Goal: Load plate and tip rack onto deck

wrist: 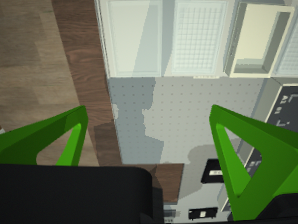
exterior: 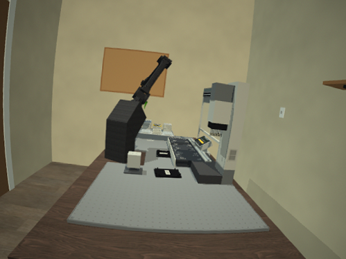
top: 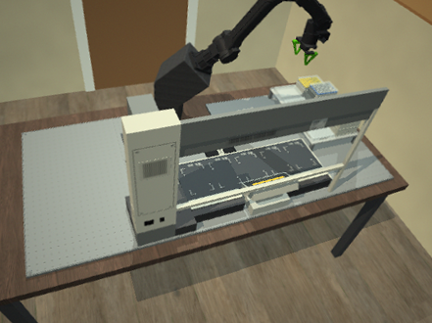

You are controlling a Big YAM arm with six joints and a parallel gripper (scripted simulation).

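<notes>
My gripper (top: 304, 53) (exterior: 145, 104) (wrist: 148, 112) has green fingers spread wide with nothing between them. It hangs high above the table's far end, over the near edge of the SHELF (top: 230, 106). In the wrist view the SHELF items lie ahead of the fingers: a pale clear-lidded item (wrist: 134, 37), an item with a fine grid top (wrist: 197, 37) and a cream box-like item (wrist: 257, 40). In the top view I see a white item (top: 286, 93), a yellow-topped rack (top: 309, 81) and a blue-topped rack (top: 324, 87) below the gripper. I cannot read any labels. The dark deck (top: 296, 157) (exterior: 182, 149) (wrist: 287, 107) holds no labware that I can see.
A grey gantry bar (top: 283, 114) and a cream tower (top: 151, 162) stand along the deck's front. More pale labware (top: 321, 135) sits behind the bar at the right. Two black nests (exterior: 167, 172) (exterior: 163, 152) and a white block (exterior: 134, 159) lie on the grey mat beside the arm's base.
</notes>
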